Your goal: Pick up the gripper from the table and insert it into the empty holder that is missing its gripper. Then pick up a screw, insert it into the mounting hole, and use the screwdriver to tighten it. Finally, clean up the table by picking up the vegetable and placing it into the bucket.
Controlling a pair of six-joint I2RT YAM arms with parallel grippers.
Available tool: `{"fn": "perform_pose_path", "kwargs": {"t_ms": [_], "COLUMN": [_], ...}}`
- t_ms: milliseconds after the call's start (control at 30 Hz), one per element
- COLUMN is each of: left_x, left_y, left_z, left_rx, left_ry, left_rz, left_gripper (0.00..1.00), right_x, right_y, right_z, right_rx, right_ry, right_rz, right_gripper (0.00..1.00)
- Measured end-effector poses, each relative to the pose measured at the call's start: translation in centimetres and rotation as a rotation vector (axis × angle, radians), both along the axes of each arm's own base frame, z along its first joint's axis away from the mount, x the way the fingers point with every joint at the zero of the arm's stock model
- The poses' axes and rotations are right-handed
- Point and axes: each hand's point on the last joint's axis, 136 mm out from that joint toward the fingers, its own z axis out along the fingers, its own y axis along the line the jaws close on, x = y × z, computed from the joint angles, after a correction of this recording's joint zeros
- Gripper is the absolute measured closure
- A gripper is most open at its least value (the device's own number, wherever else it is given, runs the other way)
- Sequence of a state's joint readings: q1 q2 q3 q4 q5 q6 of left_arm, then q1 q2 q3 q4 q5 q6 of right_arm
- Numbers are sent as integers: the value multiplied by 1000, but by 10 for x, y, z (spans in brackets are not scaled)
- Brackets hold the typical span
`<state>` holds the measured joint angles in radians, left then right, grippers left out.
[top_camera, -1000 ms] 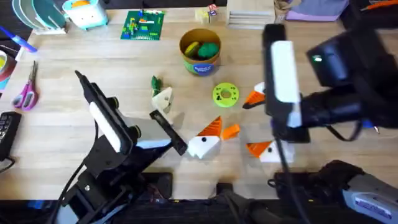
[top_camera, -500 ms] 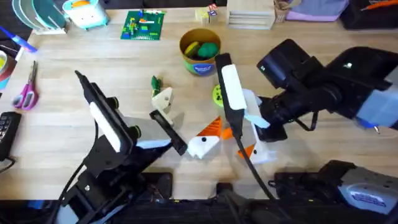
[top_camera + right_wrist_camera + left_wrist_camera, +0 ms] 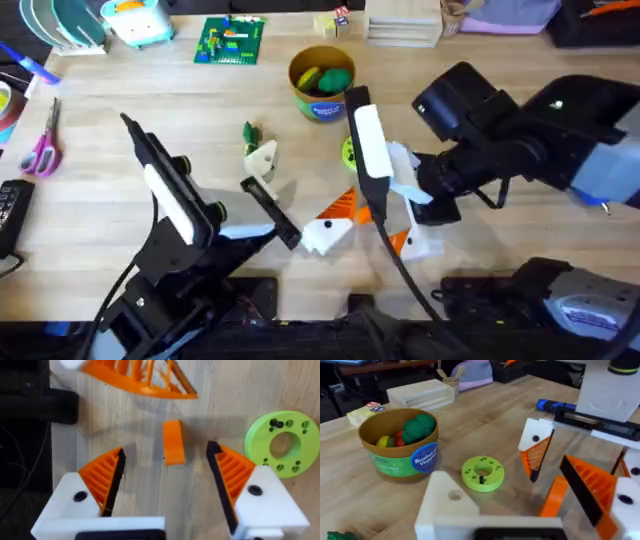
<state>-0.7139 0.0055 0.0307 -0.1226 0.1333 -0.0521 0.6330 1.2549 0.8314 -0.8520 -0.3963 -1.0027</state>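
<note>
Hovering over the loose orange wedge (image 3: 173, 442), the right gripper (image 3: 165, 485) has its jaws spread wide, one ribbed pad to each side of the piece and neither touching it. In the right wrist view the wedge lies flat on the wood at frame centre, long axis running up-down, between the two fingers. The lime-green disc (image 3: 283, 443) sits at the right edge of that frame, a dark screw (image 3: 273, 423) standing in one of its holes.

Overhead: right arm reaches in from the right toward table centre. Left gripper (image 3: 262, 165) is left of centre, with the plain white holder (image 3: 451, 501) at bottom centre of its wrist view; I cannot tell how its fingers stand. Bucket (image 3: 322, 82) at upper centre, toys already inside. Dark green vegetable (image 3: 251, 133) lies just above the left gripper. Blue screwdriver (image 3: 555, 406) shows at upper right of the left wrist view.

Step in hand, as I judge it: the pickup. Descend straight, keep the wedge centred, close across its narrow width so the pads seat on the long flat sides. Watch for it skating on the wood or twisting in the grip; a skewed hold would complicate mating it to the holder.
</note>
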Motion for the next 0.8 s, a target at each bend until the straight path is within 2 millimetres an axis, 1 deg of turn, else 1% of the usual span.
{"fn": "perform_pose_path", "kwargs": {"t_ms": [200, 300, 367, 467, 533, 567, 633, 667, 700, 733, 800], "left_x": [0, 0, 0, 0, 0, 0, 0, 0, 0, 0, 0], "left_y": [0, 0, 0, 0, 0, 0, 0, 0, 0, 0, 0], "left_z": [0, 0, 0, 0, 0, 0, 0, 0, 0, 0, 0], "left_rx": [0, 0, 0, 0, 0, 0, 0, 0, 0, 0, 0], "left_ry": [0, 0, 0, 0, 0, 0, 0, 0, 0, 0, 0], "left_rz": [0, 0, 0, 0, 0, 0, 0, 0, 0, 0, 0], "left_gripper": [8, 8, 8, 7, 9, 8, 8, 9, 8, 8, 8], "right_x": [1, 2, 3, 5, 5, 6, 5, 6, 6, 7, 7], "right_y": [-1, -2, -1, 0, 1, 1, 1, 1, 1, 2, 2], "right_z": [-1, -1, -1, 0, 0, 0, 0, 0, 0, 0, 1], "right_rx": [-9, -11, -8, -2, 1, 2, 2, 2, 3, 5, 7], "right_ry": [-7, -9, -13, -22, -26, -27, -28, -28, -29, -32, -36], "right_rz": [-2, -2, -2, -2, -2, -1, 1, 1, 0, 0, 0], "right_gripper": [9, 107, 147, 236, 330, 401, 649, 808, 942, 977, 990]}}
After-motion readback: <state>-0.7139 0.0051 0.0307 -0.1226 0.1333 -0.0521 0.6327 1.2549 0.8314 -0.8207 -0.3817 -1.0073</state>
